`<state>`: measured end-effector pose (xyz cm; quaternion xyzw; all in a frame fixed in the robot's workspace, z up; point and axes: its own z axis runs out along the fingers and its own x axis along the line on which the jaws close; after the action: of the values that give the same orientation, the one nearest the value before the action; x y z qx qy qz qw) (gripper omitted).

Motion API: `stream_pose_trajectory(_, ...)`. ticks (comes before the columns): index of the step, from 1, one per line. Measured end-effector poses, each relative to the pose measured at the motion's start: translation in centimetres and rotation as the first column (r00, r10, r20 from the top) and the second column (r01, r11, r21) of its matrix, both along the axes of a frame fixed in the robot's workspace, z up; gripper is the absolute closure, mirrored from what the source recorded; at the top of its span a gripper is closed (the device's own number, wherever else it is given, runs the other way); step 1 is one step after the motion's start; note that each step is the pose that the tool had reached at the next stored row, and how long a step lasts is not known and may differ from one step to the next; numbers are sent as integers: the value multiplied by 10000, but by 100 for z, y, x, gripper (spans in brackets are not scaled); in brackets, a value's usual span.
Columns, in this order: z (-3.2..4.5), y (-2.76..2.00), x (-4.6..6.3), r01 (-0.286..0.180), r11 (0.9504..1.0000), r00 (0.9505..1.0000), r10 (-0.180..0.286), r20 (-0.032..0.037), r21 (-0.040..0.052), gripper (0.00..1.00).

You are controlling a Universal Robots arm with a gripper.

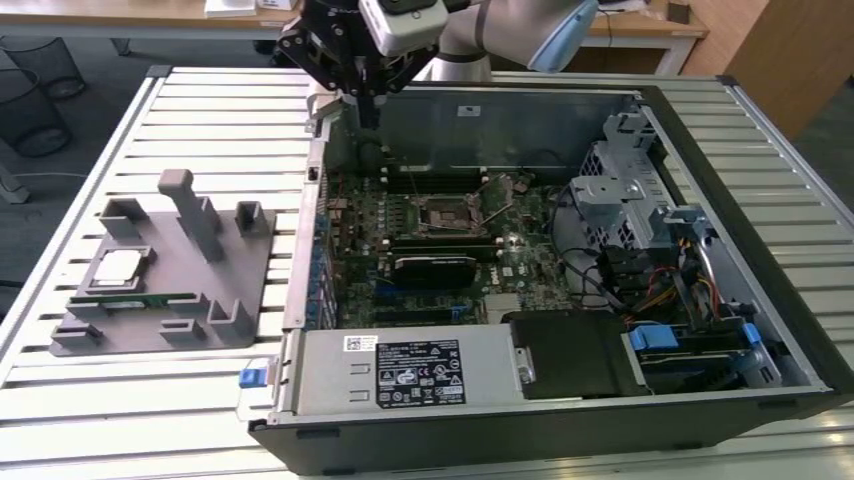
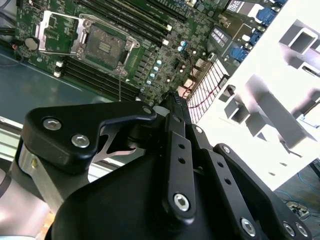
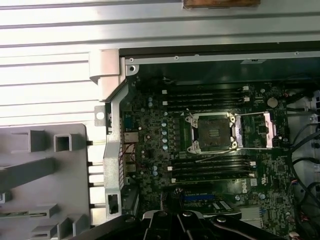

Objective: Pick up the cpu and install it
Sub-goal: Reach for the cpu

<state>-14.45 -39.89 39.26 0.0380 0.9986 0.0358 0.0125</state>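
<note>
The cpu (image 1: 120,265), a small pale silver square, lies flat on the grey fixture (image 1: 174,330) on the slatted table, at the exterior view's left. My gripper (image 1: 363,108) hangs well away from it, over the far left corner of the open computer case (image 1: 534,420), fingers together and holding nothing. The black fingers (image 2: 176,107) point down toward the case edge. The motherboard's cpu socket (image 1: 447,212) (image 2: 102,45) (image 3: 212,132) stands bare, its metal retention frame (image 3: 255,131) flipped open beside it.
A thin green memory stick (image 1: 140,298) lies on the fixture near the cpu, among upright grey blocks (image 1: 198,215). Inside the case sit a power supply (image 1: 400,375), drive cage (image 1: 621,190) and cables (image 1: 641,290). Black bins (image 1: 34,90) stand beyond the table.
</note>
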Motion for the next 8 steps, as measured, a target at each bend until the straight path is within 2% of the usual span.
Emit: stream_pose_trajectory(8, -1, 0, -20, 0, 10000, 10000, 0, 1, 26, 89)
